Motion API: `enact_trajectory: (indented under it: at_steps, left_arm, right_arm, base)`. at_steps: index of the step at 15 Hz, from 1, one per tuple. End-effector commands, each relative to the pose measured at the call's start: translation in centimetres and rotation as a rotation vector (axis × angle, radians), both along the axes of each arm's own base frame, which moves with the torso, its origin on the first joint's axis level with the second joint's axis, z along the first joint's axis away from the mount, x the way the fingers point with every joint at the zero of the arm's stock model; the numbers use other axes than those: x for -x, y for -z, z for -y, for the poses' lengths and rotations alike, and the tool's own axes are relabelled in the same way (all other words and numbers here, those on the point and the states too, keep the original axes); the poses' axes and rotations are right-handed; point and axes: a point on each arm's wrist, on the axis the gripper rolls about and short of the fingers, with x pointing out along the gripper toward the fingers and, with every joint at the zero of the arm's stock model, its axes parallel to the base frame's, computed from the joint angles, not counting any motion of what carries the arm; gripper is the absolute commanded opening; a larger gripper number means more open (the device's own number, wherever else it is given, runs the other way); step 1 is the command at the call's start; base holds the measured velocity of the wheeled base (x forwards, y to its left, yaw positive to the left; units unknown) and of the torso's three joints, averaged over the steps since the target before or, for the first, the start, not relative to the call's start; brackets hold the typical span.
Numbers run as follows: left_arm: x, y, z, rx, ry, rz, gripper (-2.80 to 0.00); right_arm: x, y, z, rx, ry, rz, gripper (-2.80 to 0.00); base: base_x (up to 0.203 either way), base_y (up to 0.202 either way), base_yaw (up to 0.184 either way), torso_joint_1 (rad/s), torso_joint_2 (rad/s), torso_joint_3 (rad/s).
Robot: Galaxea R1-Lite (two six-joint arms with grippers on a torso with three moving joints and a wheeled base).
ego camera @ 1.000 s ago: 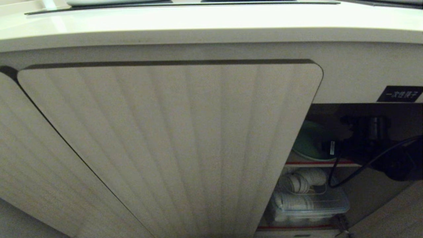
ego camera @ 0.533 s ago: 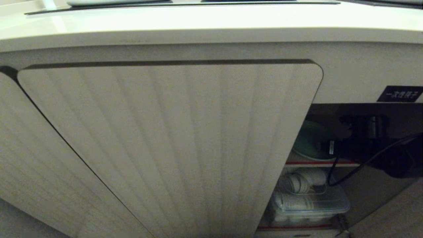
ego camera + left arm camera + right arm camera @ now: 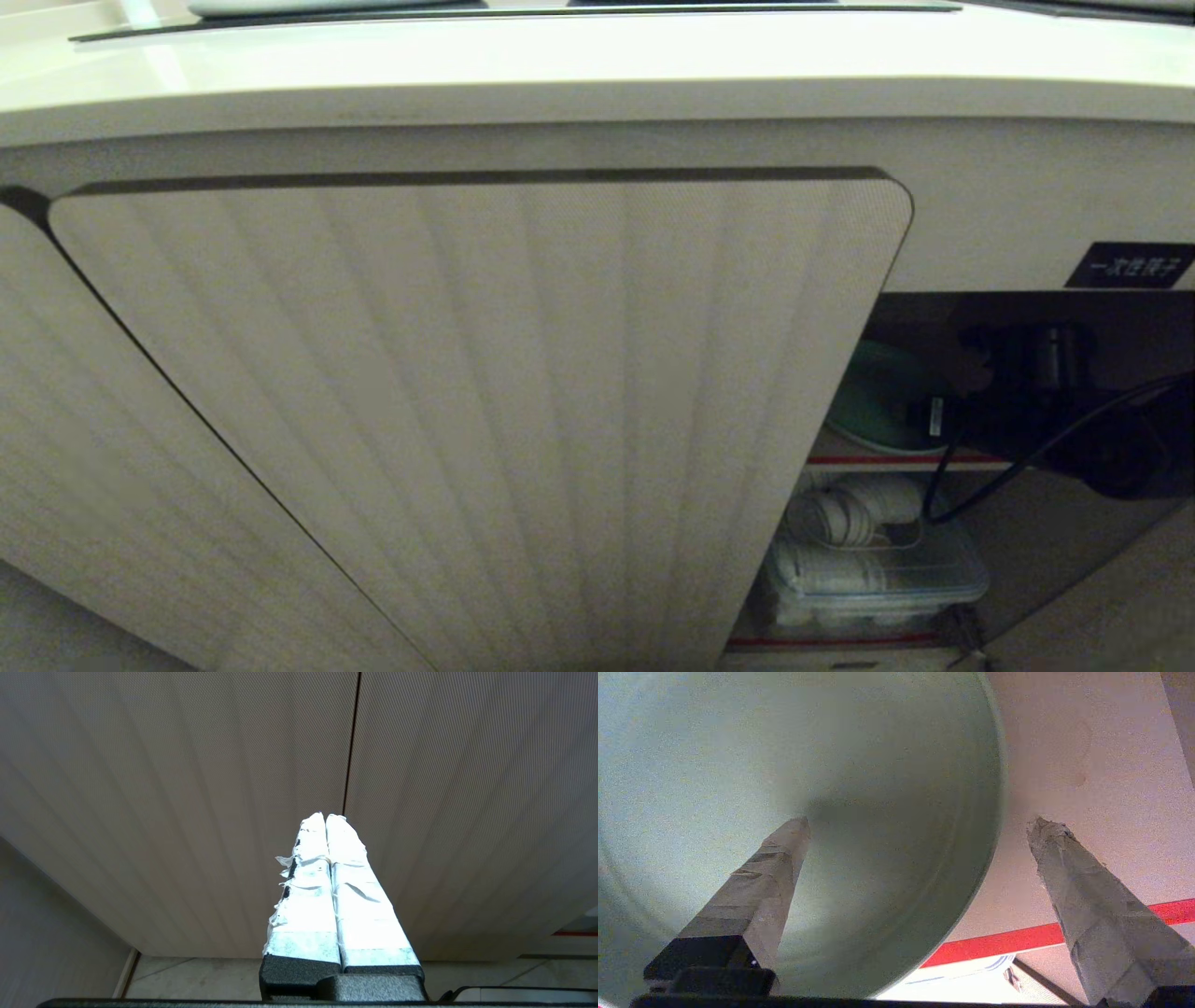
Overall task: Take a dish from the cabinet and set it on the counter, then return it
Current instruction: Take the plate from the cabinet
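Cream-beige counter (image 3: 597, 65) runs across the far top of the scene, its rounded front edge overhanging a row of ribbed doors. Below it the cabinet (image 3: 1027, 215), marked by a small black label (image 3: 1131, 265) with white characters, stands with its ribbed door (image 3: 485, 411) swung open to the right. Inside, the dish (image 3: 873, 406) lies on the upper red-edged shelf (image 3: 896, 459), pale mint-green and partly hidden by the closed door on the left. On the shelf below sits a clear plastic box (image 3: 868, 583) holding white items. The right gripper (image 3: 920, 823) reaches into the cabinet from the right, its taped fingers (image 3: 777, 858) spread wide: one over the dish, the other past its rim above the shelf, gripping nothing. The left gripper (image 3: 325, 815) hangs low before the closed ribbed doors, its taped fingers pressed together and empty.
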Motion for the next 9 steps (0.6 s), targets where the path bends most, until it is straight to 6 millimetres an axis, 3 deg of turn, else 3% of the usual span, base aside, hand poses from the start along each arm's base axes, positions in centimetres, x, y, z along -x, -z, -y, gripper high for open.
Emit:
enact_trajectory:
  at_steps: [1, 9]
  left_arm:
    - [0.0, 0.01, 0.0, 0.001, 0.0, -0.001, -2.8]
    - [0.0, 0.0, 0.0, 0.001, 0.0, 0.001, -2.8]
  right_arm:
    - [-0.11, 0.21, -0.02, 0.0, 0.0, -0.002, 0.0]
    - [-0.16, 0.21, -0.11, 0.002, -0.003, 0.003, 0.0]
  base:
    - [0.0, 0.0, 0.0, 0.0, 0.0, 0.0]
    - [0.0, 0.0, 0.0, 0.0, 0.0, 0.0]
